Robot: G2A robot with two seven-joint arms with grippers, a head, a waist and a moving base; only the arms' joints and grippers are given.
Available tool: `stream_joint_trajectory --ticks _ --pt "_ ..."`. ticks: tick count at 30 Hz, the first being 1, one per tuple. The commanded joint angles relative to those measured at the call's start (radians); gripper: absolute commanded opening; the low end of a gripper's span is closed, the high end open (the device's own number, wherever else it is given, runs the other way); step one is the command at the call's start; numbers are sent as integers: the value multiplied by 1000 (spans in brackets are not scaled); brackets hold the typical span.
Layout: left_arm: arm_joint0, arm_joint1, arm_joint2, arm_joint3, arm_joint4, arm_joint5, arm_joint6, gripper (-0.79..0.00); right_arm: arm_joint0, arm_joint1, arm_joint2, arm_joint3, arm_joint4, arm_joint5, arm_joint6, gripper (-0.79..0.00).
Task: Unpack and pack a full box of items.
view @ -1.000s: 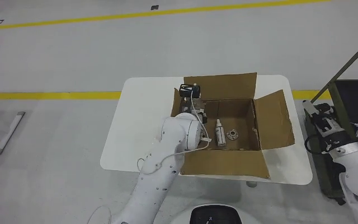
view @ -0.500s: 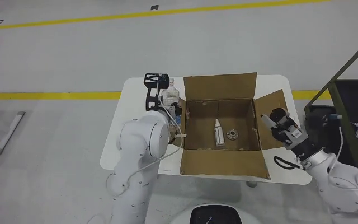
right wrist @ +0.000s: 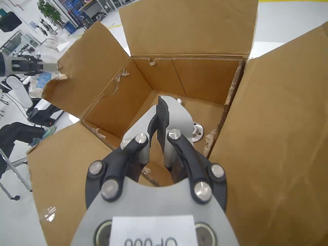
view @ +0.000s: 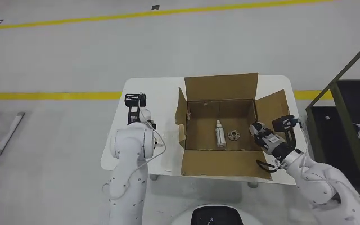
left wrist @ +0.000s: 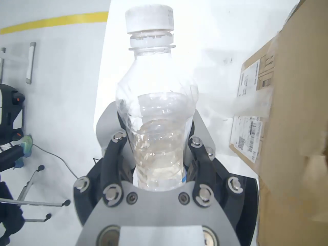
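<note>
1. The cardboard box (view: 222, 126) stands open on the white surface (view: 152, 95) with all four flaps folded outward, so we judge the unpacking to be under way.
2. On its floor lie a small white spray bottle (view: 220, 134) and, just beside it, a round metal fitting (view: 234, 134). Both lie clear of the walls, within reach from above.
3. A clear water bottle (left wrist: 156, 98) with a white cap is outside the box, over the surface near the box's left wall.
4. The left hand (left wrist: 156, 129) is clamped around the lower body of that bottle, a grip that we think leaves the cap end free.
5. The right hand (right wrist: 160, 119) hangs over the box's near right corner, fingers pressed together with nothing between them, pointing at the two items inside.
6. The bottle's base is hidden behind the left hand's palm, so we cannot tell whether it touches the surface. In its own wrist view the right hand covers most of the spray bottle.
</note>
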Motion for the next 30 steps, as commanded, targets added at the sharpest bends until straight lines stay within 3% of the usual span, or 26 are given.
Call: stream_joint_trajectory --ticks 1,17,18,24,30 --pt "7 -1 4 61 21 12 7 -785 1 0 -4 6 9 -9 -1 -785" --pt "6 -1 6 84 22 15 13 -785 2 0 -4 8 10 -14 0 -785" --pt "19 -1 21 89 30 -9 52 -785 2 0 -4 8 10 -14 0 -785" --pt "11 -5 49 184 46 -27 101 -785 -1 3 -11 -11 10 -57 28 -785" --pt "-22 -5 30 342 12 -66 148 -785 16 5 -3 -47 40 -51 69 -785"
